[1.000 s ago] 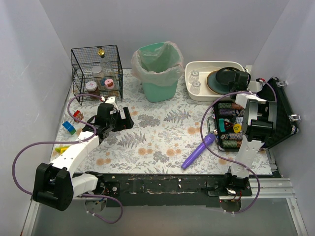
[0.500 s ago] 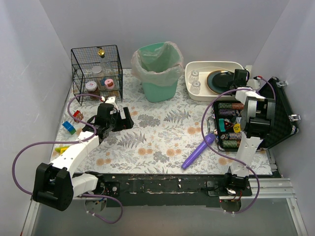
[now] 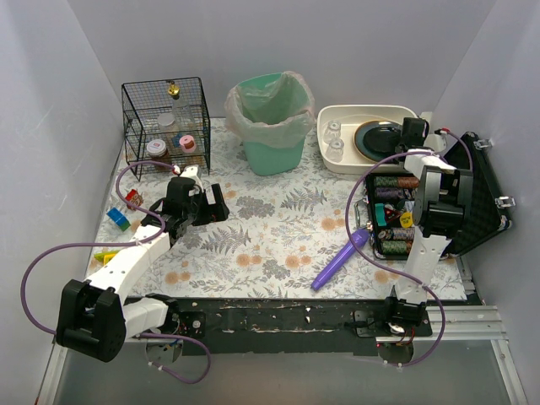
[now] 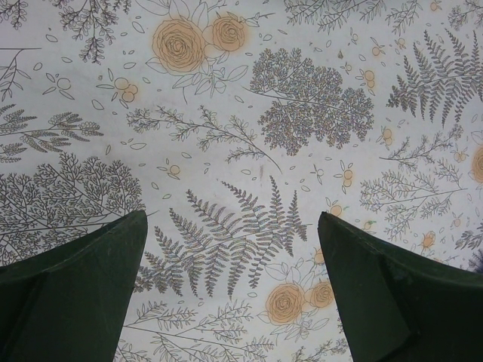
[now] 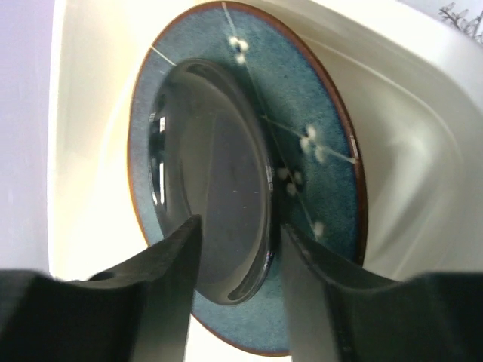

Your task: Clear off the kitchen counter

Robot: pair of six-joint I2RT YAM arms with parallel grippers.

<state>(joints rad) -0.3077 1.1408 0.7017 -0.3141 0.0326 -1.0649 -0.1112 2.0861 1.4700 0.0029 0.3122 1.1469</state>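
The kitchen counter [image 3: 278, 228] wears a fern-and-flower cloth. On it lie a purple tool [image 3: 340, 260], a blue block [image 3: 118, 218], a small red item [image 3: 133, 198] and a yellow-green piece [image 3: 105, 255]. My left gripper [image 3: 207, 207] hovers over bare cloth [image 4: 241, 113], open [image 4: 234, 249] with nothing between its fingers. My right gripper [image 3: 413, 131] is at the white basin [image 3: 337, 160]. Its jaws stand apart [image 5: 240, 226] on either side of the rim of a black dish [image 5: 211, 151]. The dish rests on a blue plate [image 5: 317, 113].
A wire cage [image 3: 164, 122] with jars stands back left, and a green lined bin [image 3: 272, 122] back centre. Two glasses [image 3: 335, 139] sit in the basin. An open black case [image 3: 396, 224] of chips lies at the right, under my right arm.
My right gripper has gone from shut to parted, and the black dish it held now lies on the blue plate. The left arm has not moved.
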